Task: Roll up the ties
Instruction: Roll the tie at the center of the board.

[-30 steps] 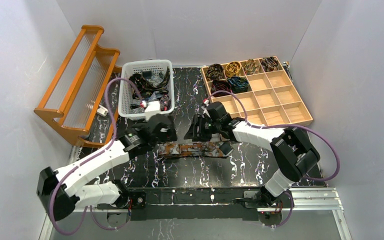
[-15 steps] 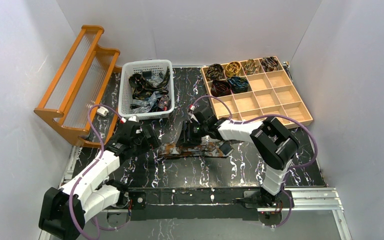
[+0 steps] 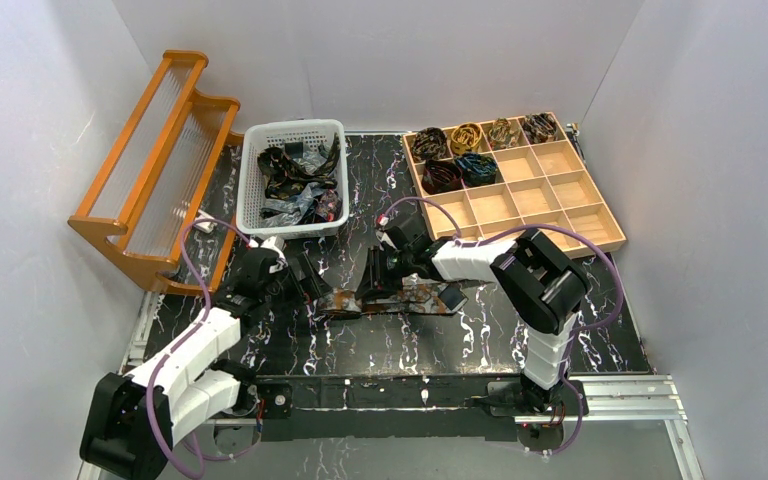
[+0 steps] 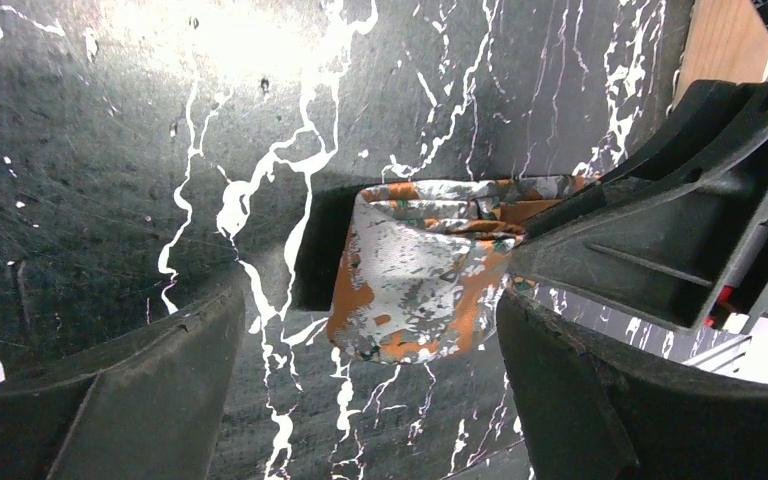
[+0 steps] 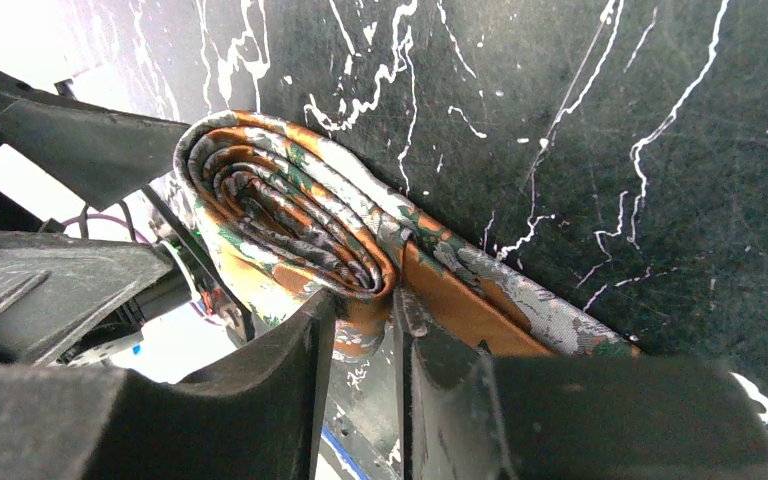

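Observation:
A rust-brown tie with grey mottling [image 3: 410, 298] lies across the black marbled table; its left end is wound into a small coil [image 3: 340, 300]. My right gripper [image 3: 375, 285] stands over that coil. In the right wrist view the coil [image 5: 290, 215] sits at my fingertips and the gripper [image 5: 360, 320] is shut on its lower edge. My left gripper [image 3: 305, 285] is just left of the coil, open. In the left wrist view the coil [image 4: 420, 270] lies ahead, between the spread fingers [image 4: 110, 400], untouched by them.
A white basket [image 3: 295, 127] holding loose ties stands at the back. A wooden compartment tray [image 3: 560, 190] at the back right has several rolled ties in its far cells. An orange wooden rack [image 3: 155, 165] stands at the left.
My left gripper has pulled back to the left and lowered beside the tie's end. My right gripper has moved left along the tie, and the tie's left end is now a coil.

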